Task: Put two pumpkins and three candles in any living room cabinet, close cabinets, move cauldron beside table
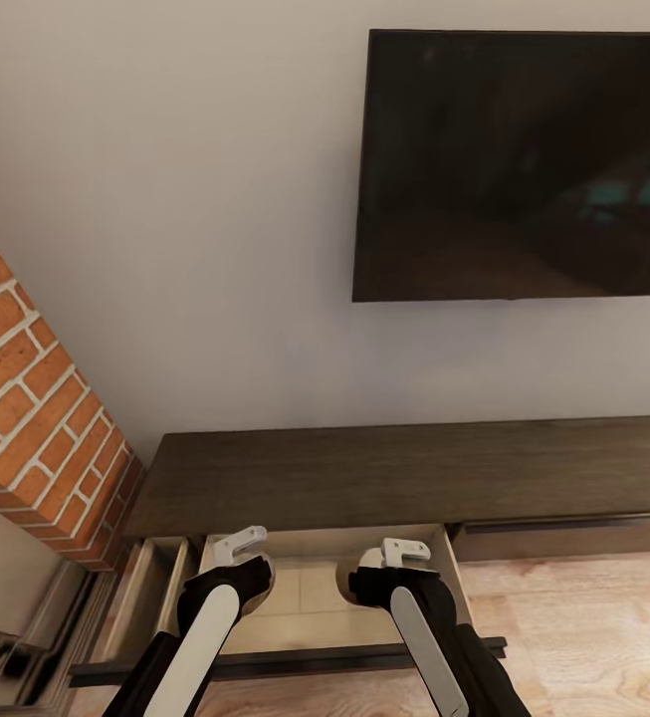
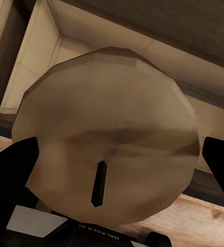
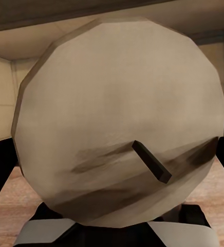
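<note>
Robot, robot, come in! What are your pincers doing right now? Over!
Left pincer shut on a candle. Right pincer shut on another candle. Both over the cabinet's open drawer. Nothing in the way.

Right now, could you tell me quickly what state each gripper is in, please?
Left gripper: shut on a candle, over the open cabinet drawer.
Right gripper: shut on a second candle, over the same drawer.

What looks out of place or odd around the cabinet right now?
Nothing is spilled or damaged. The cabinet has one drawer pulled out, with both arms over it. The left gripper holds a candle, and the right gripper another candle.
</note>
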Motion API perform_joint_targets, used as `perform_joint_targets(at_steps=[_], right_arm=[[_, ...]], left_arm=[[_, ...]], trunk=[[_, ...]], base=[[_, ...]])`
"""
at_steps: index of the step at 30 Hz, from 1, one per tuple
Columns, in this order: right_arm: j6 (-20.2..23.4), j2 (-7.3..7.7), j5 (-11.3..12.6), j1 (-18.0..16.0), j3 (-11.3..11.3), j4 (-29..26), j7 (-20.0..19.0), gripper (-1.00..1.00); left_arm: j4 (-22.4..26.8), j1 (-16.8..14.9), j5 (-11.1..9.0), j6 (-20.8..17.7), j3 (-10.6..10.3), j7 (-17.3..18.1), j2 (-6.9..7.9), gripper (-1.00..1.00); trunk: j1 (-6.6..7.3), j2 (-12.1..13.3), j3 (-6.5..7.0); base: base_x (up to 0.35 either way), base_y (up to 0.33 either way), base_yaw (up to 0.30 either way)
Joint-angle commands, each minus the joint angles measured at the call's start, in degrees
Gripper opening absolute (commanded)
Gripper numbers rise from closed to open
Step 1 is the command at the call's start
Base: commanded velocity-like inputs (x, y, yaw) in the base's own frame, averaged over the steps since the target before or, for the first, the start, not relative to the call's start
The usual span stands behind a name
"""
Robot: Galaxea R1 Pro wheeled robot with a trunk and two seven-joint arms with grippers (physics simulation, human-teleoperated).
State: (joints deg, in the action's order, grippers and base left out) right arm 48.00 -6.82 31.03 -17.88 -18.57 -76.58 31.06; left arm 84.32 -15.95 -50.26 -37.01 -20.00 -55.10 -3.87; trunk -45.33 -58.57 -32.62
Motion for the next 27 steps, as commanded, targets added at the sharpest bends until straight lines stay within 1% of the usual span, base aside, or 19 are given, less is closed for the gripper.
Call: perform_joint_targets(at_steps=[1,27], right_arm=[[0.1,-0.02,0.6,0.0,-0.1,-0.1,0.6,-1.00],[0.1,0.04,0.7,0.0,-0.1,-0.1,0.4,-1.00]], left_arm=[[0.1,0.0,-0.4,-0.2,0.0,-0.4,0.00,-1.00],[0.1,0.0,-0.5,-0.3,-0.2,-0.2,0.09,-1.00]], trunk=[[-0.23,-0.5,-0.24],[-5.94,-10.9,-4.91]], base=[[0.000,0.000,0.000],[0.000,0.000,0.000]])
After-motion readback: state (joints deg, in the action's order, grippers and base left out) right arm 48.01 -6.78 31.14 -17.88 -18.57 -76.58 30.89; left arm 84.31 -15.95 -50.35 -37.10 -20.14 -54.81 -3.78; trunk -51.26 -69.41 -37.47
